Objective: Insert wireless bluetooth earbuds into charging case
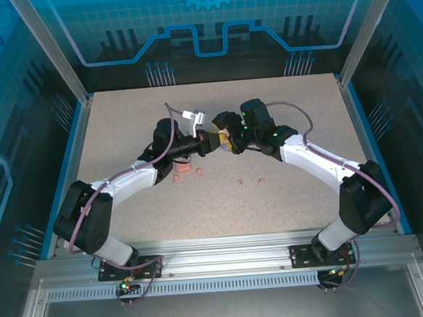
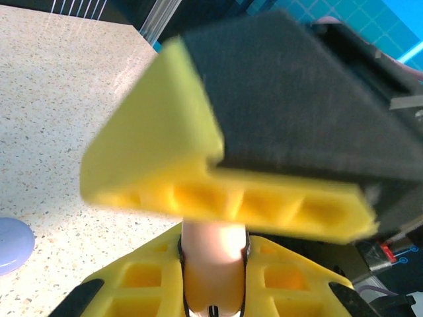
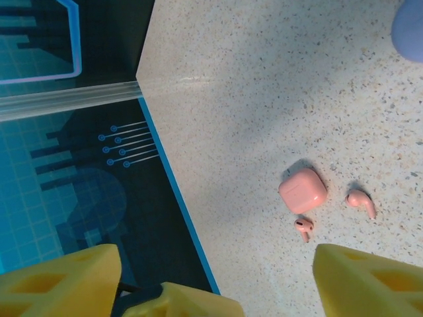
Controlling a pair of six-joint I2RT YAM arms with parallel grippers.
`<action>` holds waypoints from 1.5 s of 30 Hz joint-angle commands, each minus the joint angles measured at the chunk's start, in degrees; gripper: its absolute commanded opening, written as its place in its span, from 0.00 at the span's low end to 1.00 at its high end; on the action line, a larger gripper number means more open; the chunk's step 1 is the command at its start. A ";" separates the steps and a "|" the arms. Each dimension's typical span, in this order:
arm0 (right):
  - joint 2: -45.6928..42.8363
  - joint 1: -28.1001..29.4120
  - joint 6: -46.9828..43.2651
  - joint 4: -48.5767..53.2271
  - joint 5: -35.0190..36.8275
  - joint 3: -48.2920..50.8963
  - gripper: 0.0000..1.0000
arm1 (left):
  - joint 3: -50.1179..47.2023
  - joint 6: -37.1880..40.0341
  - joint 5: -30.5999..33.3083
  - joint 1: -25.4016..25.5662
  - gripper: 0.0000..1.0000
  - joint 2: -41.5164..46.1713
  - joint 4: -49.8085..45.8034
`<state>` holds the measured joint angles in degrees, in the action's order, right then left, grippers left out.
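Top view: left hand point(image 1: 204, 141) and right hand point(image 1: 229, 138) stood nose to nose over the desk point(image 1: 121, 114). Two loose buds point(image 1: 239, 183) lay nearer you. The grip was too small to read.

Left wrist: left hand point(image 2: 211, 281) was clamped on a peach thing point(image 2: 213, 247), probably a case.

Right wrist: right hand point(image 3: 218, 274) was spread wide and empty. A coral case point(image 3: 303, 190) lay with coral buds point(image 3: 362, 203) just beside it.

You would do best to hold the peach thing steady and level, then let the right hand take it.
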<state>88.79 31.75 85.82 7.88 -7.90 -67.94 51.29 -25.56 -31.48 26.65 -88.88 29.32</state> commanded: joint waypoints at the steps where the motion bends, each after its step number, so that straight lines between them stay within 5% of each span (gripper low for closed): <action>1: -4.28 -3.32 -3.17 -0.30 0.23 0.44 0.87 | -0.28 -0.46 -0.16 0.17 0.00 -0.51 2.33; 7: -14.48 -11.45 -21.48 4.32 -1.50 4.17 0.89 | 0.28 0.65 -1.93 -0.27 0.00 0.40 -0.49; 12: -16.39 -15.14 -47.92 2.93 -15.77 4.96 0.87 | 2.41 1.69 -4.73 -1.05 0.00 0.73 -3.88; 15: -16.60 -15.00 -54.38 2.55 -20.34 6.24 0.86 | 3.91 2.10 -6.06 -1.08 0.00 0.55 -5.79; 32: -9.78 -11.14 -58.06 -0.12 -20.60 9.46 0.78 | 6.02 1.36 -7.36 -1.08 0.00 -0.01 -6.48; 45: -4.73 -15.00 -54.94 -2.08 -16.03 12.84 0.66 | 4.70 -0.04 -7.80 -1.01 0.00 2.80 -4.56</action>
<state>82.70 18.61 29.39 6.17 -26.39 -57.17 55.46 -25.39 -37.36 25.34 -88.64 22.37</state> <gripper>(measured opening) 0.661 0.177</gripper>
